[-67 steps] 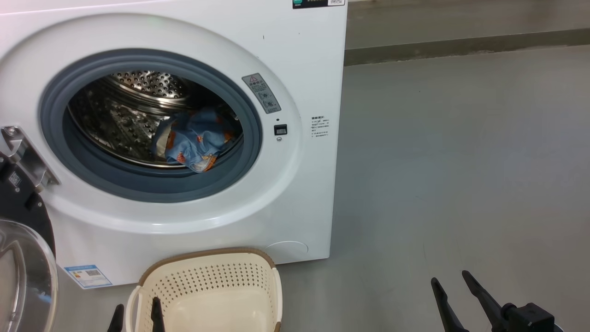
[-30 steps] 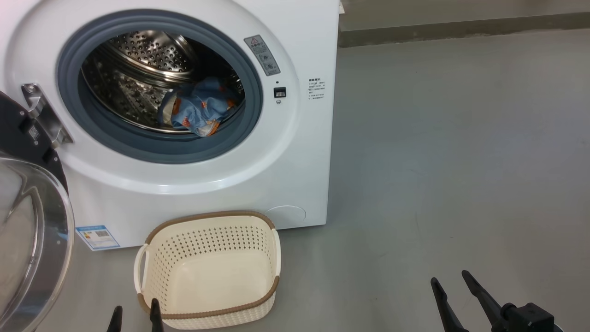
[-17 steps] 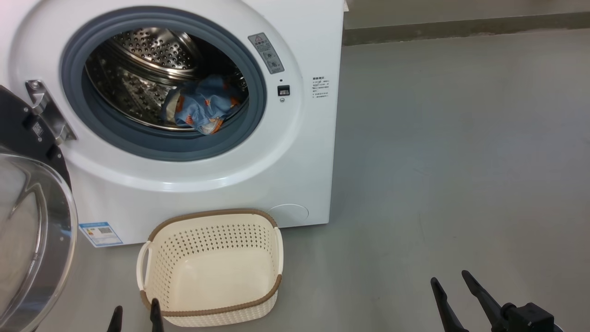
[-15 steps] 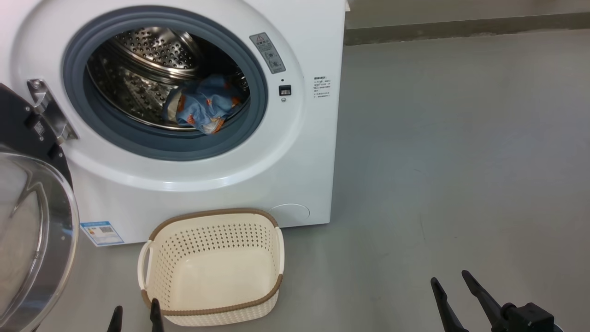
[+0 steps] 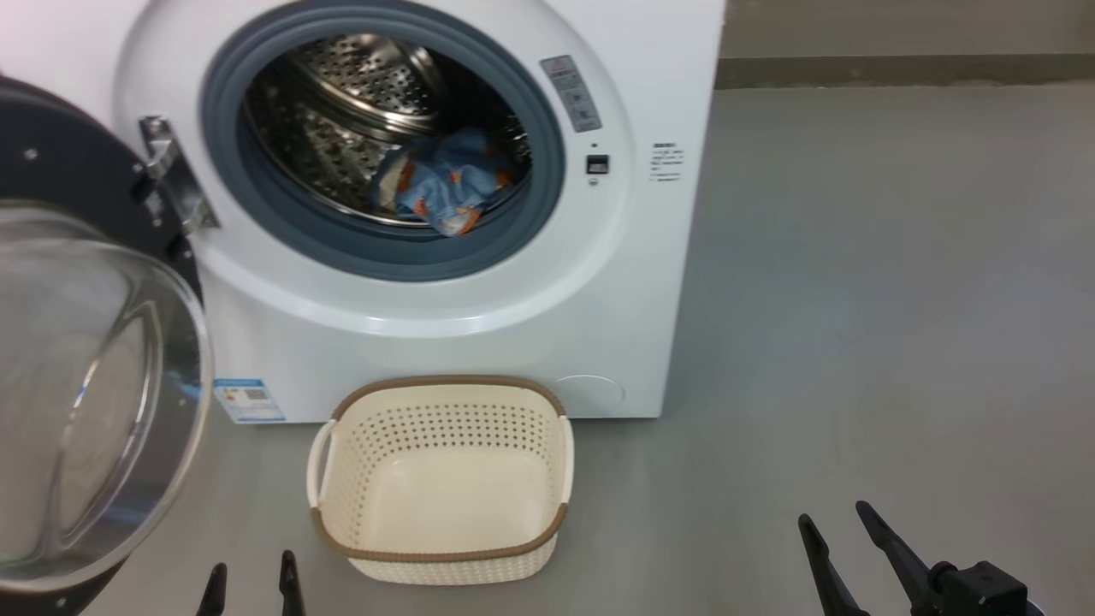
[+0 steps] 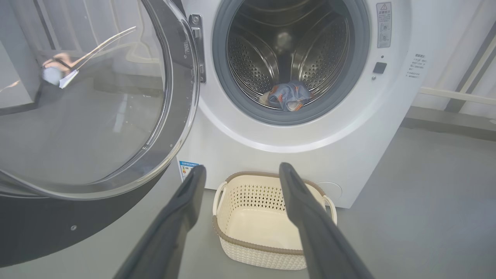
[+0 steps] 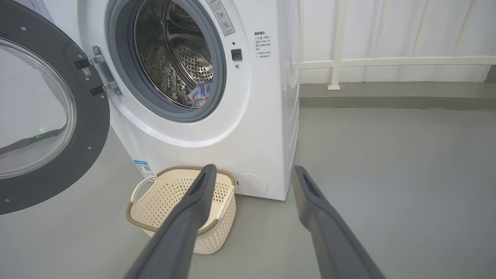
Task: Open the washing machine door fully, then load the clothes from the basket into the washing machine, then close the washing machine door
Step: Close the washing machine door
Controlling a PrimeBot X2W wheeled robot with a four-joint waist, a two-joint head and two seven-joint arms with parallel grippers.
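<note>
The white washing machine stands with its round door swung wide open to the left on its metal hinge. Light blue printed clothes lie at the front of the steel drum, also visible in the left wrist view. The cream basket sits empty on the floor before the machine. My left gripper is open at the lower left, just left of the basket. My right gripper is open over bare floor at the lower right. Both hold nothing.
Grey floor stretches to the right of the machine up to a low dark skirting. A white railing and pale curtain stand behind. The open door juts out over the floor on the left.
The head camera has shifted, so the machine and basket sit further right in the picture and more of the open door shows. Both grippers stay open in the same places.
</note>
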